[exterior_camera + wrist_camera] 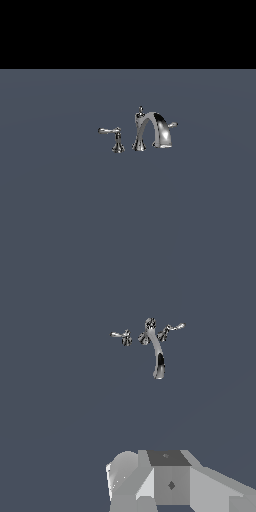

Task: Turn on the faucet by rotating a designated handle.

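Note:
The chrome faucet [145, 131] stands on the flat grey floor near the middle of the exterior view, with an arched spout and a small top knob. The handle [110, 132] is a slim lever on its own flared pedestal at the exterior view's left of the spout. A second lever shows only its tip [172, 124] at the right. In the wrist view the faucet [156, 351] is small and far off, and the handle [120, 335] stands beside it. My gripper shows only in the wrist view. Its fingers are at that view's bottom edge.
Pale grey blocky parts of my arm [170, 481] fill the wrist view's edge, far from the faucet. Bare grey floor [60, 200] surrounds the faucet. A black band lies beyond the floor's far edge.

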Tool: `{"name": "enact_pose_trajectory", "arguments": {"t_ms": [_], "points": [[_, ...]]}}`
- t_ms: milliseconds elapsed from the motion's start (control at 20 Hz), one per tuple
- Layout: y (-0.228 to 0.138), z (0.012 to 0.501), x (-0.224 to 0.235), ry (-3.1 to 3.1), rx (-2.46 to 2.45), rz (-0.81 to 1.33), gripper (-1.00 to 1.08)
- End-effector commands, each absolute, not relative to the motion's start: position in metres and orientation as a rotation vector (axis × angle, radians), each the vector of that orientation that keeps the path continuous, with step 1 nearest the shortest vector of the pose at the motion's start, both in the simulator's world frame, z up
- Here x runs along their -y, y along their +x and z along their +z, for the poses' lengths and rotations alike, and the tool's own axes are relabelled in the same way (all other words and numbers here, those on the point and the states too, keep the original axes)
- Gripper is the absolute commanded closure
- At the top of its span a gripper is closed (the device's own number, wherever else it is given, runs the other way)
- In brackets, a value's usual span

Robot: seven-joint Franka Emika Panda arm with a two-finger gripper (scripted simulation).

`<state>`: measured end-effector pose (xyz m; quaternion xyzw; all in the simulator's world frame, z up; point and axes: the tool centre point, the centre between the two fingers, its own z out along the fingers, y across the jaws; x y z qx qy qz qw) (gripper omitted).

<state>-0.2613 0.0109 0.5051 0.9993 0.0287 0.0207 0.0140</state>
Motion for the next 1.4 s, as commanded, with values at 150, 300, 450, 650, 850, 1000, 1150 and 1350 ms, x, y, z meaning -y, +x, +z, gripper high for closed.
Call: {"name": "enact_pose_trajectory", "arguments": {"t_ms": [150, 300, 450, 650, 850, 1000, 1150, 1350], "points": [[-0.261, 0.504, -0.012, 3.112, -0.082, 0.064, 1.08], [-0.259, 0.499, -0.014, 3.113, -0.059, 0.064, 1.08], [-0.256, 0.492, -0.019, 3.114, -0.020, 0.063, 1.08], [-0.250, 0.479, -0.027, 3.114, 0.056, 0.061, 1.08], [-0.241, 0.460, -0.038, 3.112, 0.159, 0.058, 1.08], [-0.232, 0.442, -0.048, 3.107, 0.256, 0.055, 1.08], [-0.221, 0.424, -0.058, 3.098, 0.359, 0.052, 1.08], [-0.206, 0.398, -0.070, 3.082, 0.497, 0.048, 1.08]]}}
